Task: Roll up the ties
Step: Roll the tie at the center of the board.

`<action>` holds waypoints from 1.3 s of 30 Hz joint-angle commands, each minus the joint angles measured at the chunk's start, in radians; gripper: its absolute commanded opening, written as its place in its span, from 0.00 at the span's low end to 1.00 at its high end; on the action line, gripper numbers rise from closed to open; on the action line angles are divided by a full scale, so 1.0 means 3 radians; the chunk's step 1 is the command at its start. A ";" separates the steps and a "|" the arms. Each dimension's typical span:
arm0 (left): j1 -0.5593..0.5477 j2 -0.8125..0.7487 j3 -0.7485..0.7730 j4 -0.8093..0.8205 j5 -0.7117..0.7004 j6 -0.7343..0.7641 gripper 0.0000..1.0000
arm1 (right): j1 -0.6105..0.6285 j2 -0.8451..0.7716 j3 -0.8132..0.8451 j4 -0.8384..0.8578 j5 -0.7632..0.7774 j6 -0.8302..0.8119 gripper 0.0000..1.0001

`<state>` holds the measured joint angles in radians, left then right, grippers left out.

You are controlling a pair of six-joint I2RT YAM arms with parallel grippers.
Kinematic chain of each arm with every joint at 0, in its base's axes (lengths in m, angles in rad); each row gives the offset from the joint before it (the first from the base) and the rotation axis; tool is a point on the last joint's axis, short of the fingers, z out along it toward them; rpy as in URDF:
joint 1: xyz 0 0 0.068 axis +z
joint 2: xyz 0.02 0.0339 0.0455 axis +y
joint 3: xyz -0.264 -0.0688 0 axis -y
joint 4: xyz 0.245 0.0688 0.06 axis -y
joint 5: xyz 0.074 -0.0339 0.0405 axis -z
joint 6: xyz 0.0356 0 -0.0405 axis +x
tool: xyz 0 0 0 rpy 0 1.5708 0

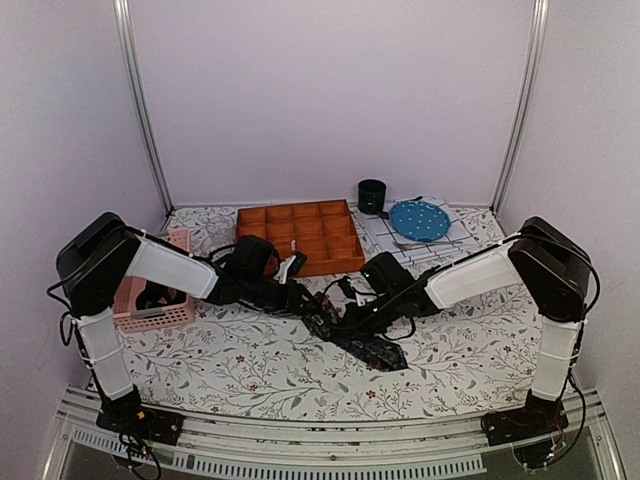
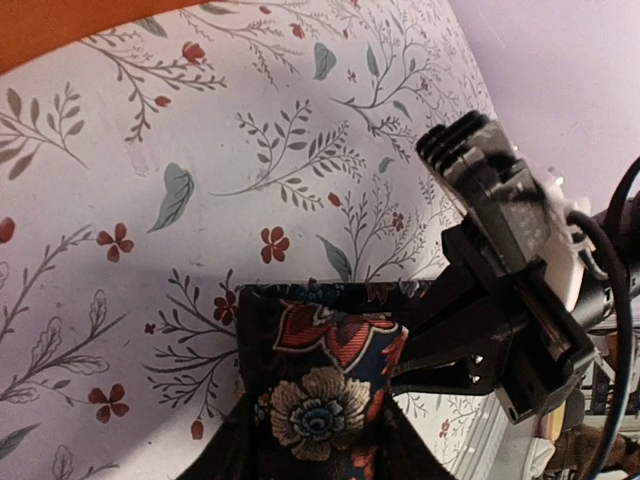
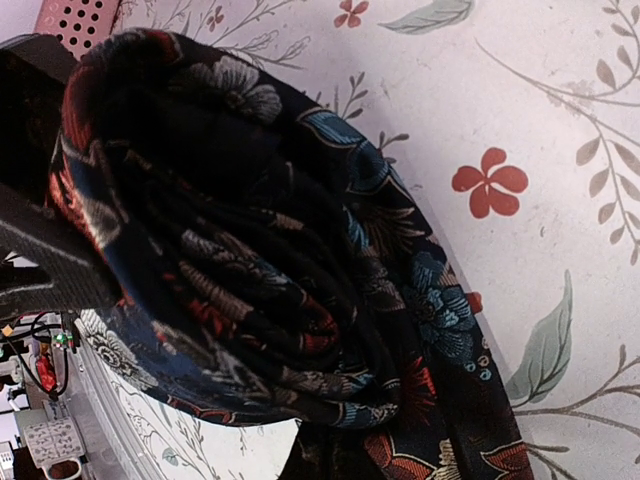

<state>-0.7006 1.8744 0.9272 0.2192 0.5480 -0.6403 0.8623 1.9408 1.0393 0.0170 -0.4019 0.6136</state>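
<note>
Overhead view of a desk [image 1: 250, 375] covered in a pale cloth printed with leafy sprigs and small red flowers. Two white-and-black robot arms reach in from the near corners and meet at the middle.

Between them lies the tie [image 1: 375, 348], a dark fabric with red, blue and cream flowers. It sits at the centre of the desk, in front of an orange tray [image 1: 300, 268] divided into compartments. One part is wound into a thick roll, and a flat stretch trails towards the near right.

The left gripper [image 1: 308, 303] comes in from the left. In its wrist view, one squared end of the tie stands up between its jaws with the jaws still partly open and closing on the fabric.

The right gripper [image 1: 348, 318] comes in from the right, just beside the left one, and its jaws are together. In its wrist view the roll fills most of the picture, its layers spiralling inward, right up against the gripper. Whether any fabric is nipped between those jaws cannot be made out.

A pink perforated basket [image 1: 160, 318] sits at the left edge under the left arm. At the back right stand a dark cup [image 1: 372, 196] and a blue dotted plate [image 1: 420, 220].
</note>
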 commanded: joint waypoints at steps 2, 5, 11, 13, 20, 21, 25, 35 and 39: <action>-0.0104 0.0005 0.0131 -0.0200 -0.0123 0.0161 0.24 | -0.0025 0.0178 -0.0037 0.0058 -0.0035 0.0018 0.00; -0.0122 -0.0062 0.0157 -0.0347 -0.0331 0.0229 0.18 | -0.0025 0.0008 -0.0058 0.0044 -0.0063 0.0037 0.00; -0.0235 -0.0178 0.0271 -0.0709 -0.0909 0.0412 0.14 | -0.0024 -0.0513 -0.0061 -0.0180 0.0037 0.0019 0.06; -0.0296 -0.0202 0.0314 -0.0810 -0.1130 0.0474 0.13 | -0.0025 -0.0658 -0.0043 -0.0301 0.0075 -0.0021 0.09; -0.0480 -0.0270 0.0424 -0.1013 -0.1743 0.0613 0.11 | -0.0024 -0.1117 -0.0152 -0.0557 0.0144 -0.0057 0.14; -0.0509 -0.0281 0.0431 -0.1030 -0.1831 0.0634 0.11 | -0.0024 -0.1193 -0.0179 -0.0572 0.0166 -0.0049 0.15; -0.0648 -0.0319 0.0467 -0.1080 -0.2142 0.0733 0.11 | -0.0047 -0.1501 -0.0288 -0.0659 0.0371 -0.0016 0.17; -0.1132 -0.0030 0.0880 -0.1520 -0.3120 0.0949 0.10 | -0.0256 -0.2003 -0.0782 -0.0552 0.0814 0.0218 0.21; -0.1274 0.0106 0.1060 -0.1676 -0.3443 0.1012 0.10 | -0.0293 -0.2045 -0.0934 -0.0467 0.0839 0.0309 0.22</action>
<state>-1.0409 1.8603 1.1908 -0.2089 -0.3290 -0.3756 0.7849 1.4067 0.7979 -0.1555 -0.1886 0.6670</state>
